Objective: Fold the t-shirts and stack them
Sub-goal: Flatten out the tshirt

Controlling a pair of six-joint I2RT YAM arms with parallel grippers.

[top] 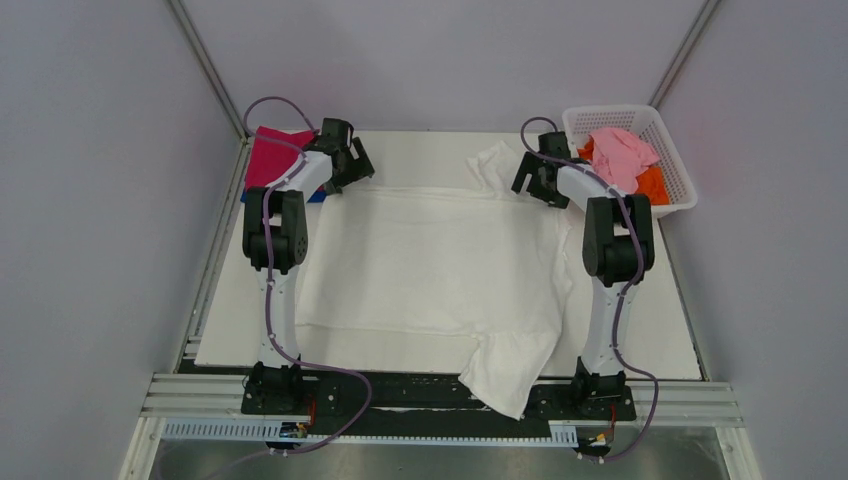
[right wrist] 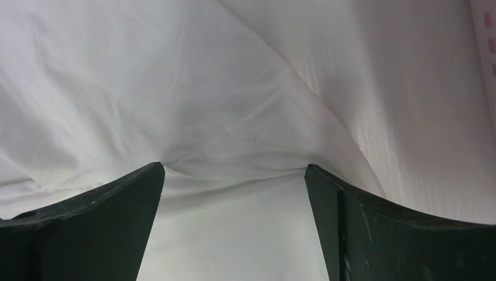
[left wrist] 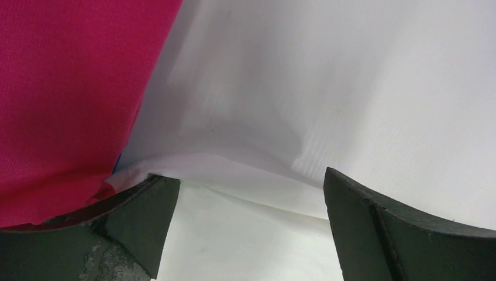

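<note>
Grey walls close in a white table (top: 425,150), with the two arms reaching toward its far edge. At the far left corner lies a flat magenta t-shirt (top: 268,155) with a sliver of a blue t-shirt (top: 316,197) showing under it. Just beside them the left gripper (top: 355,170) is down at the far left corner of a white t-shirt (top: 430,260). Its jaws stand wide apart, straddling the cloth's raised edge and gripping nothing. The white t-shirt is spread flat over the middle of the table, its long axis running left to right. One sleeve bunches at the far right and the other droops over the near edge, so the shoulders point right. The right gripper (top: 532,180) is down at the far right corner beside the bunched sleeve, jaws equally wide over wrinkled cloth, closed on nothing. Beyond it, at the far right, a white lattice basket (top: 612,110) holds a crumpled pale pink t-shirt (top: 622,155) on top of an orange t-shirt (top: 652,185).
</note>
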